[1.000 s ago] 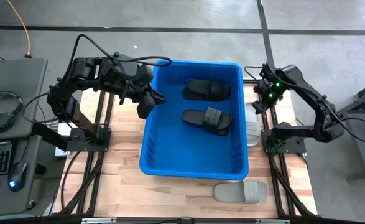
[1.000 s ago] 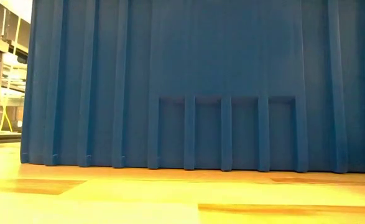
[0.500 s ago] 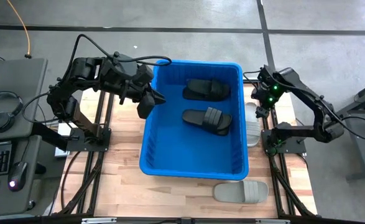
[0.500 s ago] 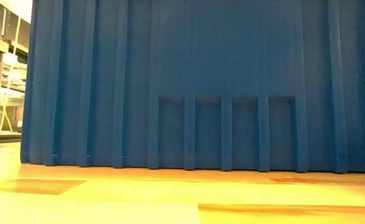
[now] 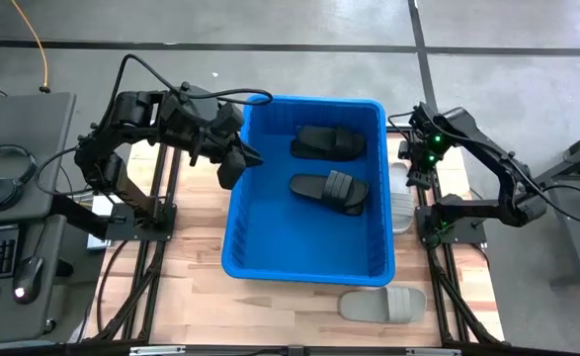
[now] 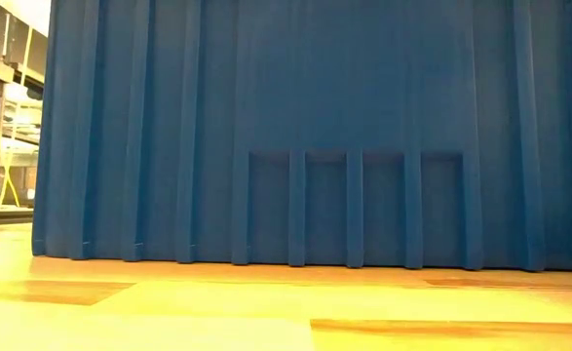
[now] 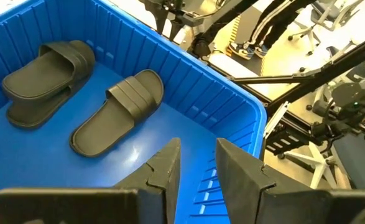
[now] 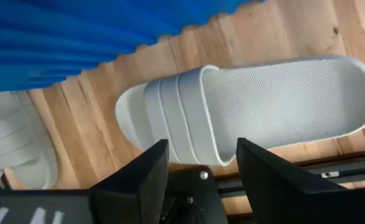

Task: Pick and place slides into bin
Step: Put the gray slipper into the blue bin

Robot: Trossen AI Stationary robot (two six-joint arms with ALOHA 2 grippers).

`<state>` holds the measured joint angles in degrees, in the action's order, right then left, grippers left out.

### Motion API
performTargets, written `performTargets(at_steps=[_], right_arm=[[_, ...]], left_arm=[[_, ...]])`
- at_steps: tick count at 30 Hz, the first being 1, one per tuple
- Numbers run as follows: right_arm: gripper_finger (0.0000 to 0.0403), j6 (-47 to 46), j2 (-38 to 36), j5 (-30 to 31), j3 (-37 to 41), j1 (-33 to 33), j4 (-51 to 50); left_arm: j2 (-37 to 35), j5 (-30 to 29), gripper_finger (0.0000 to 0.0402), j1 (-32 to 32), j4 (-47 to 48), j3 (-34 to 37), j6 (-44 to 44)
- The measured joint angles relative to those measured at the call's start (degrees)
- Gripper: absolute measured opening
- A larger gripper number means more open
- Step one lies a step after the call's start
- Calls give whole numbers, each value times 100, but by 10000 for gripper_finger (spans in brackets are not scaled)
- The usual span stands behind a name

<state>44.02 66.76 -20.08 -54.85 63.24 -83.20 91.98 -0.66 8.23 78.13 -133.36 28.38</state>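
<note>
The right pincer [image 8: 198, 158] is hovering with its jaws open over a light grey slide [image 8: 250, 106] lying on the table by the bin's [image 5: 307, 265] right wall. The strap could slip free if the jaws are closing off-centre. The slide's long axis is running along that wall. The left pincer [image 7: 194, 165], part-open and empty, is waiting over the bin's left rim.

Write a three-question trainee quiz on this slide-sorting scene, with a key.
1. How many black slides lie inside the bin?
2. True or false: the right gripper has its jaws shut on a grey slide.
3. Which gripper hovers at the bin's edge, looking in at the black slides: A left gripper, B right gripper?

Key: 1. Three. 2. False; its jaws stand open above the grey slide, which lies on the table. 3. A.
</note>
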Motion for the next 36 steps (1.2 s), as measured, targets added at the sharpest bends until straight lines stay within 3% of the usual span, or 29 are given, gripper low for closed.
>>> performTargets(at_steps=[19,36], right_arm=[[179,258,-458,12,1193,-2,359],[177,263,-42,-289,981,11,940]], left_arm=[[0,-1,92,-2,2,2,0],[0,6,92,0,6,1,57]])
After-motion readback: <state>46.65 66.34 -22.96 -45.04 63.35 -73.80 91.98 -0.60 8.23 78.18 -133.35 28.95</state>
